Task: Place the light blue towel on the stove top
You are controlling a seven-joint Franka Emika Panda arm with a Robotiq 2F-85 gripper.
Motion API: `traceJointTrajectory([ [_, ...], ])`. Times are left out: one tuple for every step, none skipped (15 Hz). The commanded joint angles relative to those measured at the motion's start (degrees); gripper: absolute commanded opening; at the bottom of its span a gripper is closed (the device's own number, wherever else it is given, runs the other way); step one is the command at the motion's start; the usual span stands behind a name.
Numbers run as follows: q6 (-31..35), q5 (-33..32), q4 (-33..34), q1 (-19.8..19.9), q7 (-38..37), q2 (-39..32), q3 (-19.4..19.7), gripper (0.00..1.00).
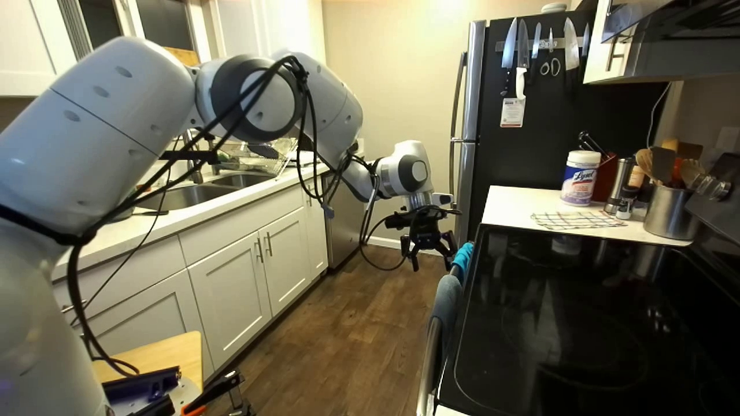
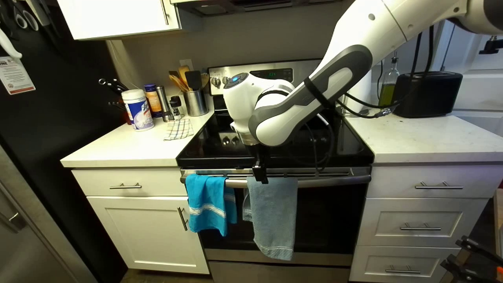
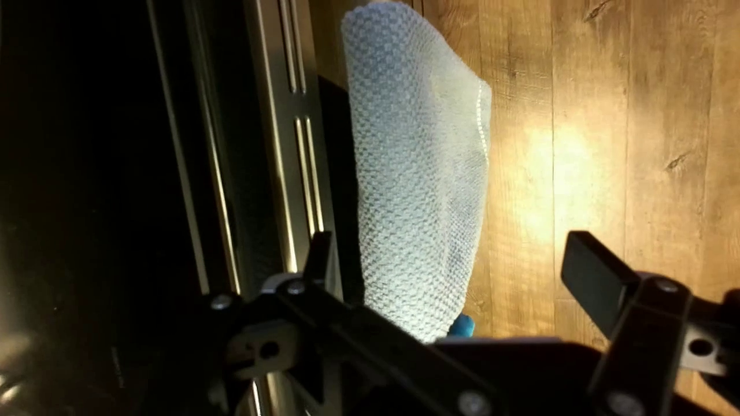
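With my hand (image 3: 455,271) spread above the light blue towel (image 2: 274,216), which hung draped over the oven handle (image 2: 334,181), I feared that closing too low could clamp the fabric together with the handle and jam the lift.

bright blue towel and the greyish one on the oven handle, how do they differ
The bright blue towel is vivid turquoise; the greyish towel is muted.
The bright blue towel has a pale stripe; the greyish towel, thin pale stitching near its hem.
The greyish towel hangs lower than the bright blue towel.
Both drape over the oven handle.
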State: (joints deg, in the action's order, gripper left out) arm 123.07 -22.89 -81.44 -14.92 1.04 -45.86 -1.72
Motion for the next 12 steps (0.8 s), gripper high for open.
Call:
traceJointTrajectory([
  [-5.5, -0.6, 5.2, -0.9, 3.5, -3.3, 0.8, 1.0],
  [-6.5, -0.6, 5.9, -1.0, 3.9, -3.8, 0.8, 1.0],
  [-7.4, -0.6, 6.8, -1.0, 4.2, -4.5, 0.8, 1.0],
  [-7.8, -0.6, 7.4, -0.9, 4.6, -5.0, 0.7, 1.0],
  [-8.2, -0.6, 8.1, -0.9, 5.0, -5.5, 0.7, 1.0],
  [-8.1, -0.6, 8.8, -0.8, 5.4, -6.2, 0.6, 1.0],
  [-8.1, -0.5, 9.6, -0.8, 5.9, -6.8, 0.6, 1.0],
  [-8.2, -0.5, 10.6, -0.8, 6.2, -7.7, 0.6, 1.0],
  [-8.2, -0.5, 11.3, -0.8, 6.3, -8.3, 0.7, 1.0],
  [-8.0, -0.7, 12.2, -1.0, 6.5, -9.1, 0.9, 1.0],
  [-7.8, -0.8, 12.9, -1.1, 6.6, -9.7, 1.0, 1.0],
  [-8.0, -1.0, 13.8, -1.3, 6.4, -10.5, 1.3, 1.0],
])
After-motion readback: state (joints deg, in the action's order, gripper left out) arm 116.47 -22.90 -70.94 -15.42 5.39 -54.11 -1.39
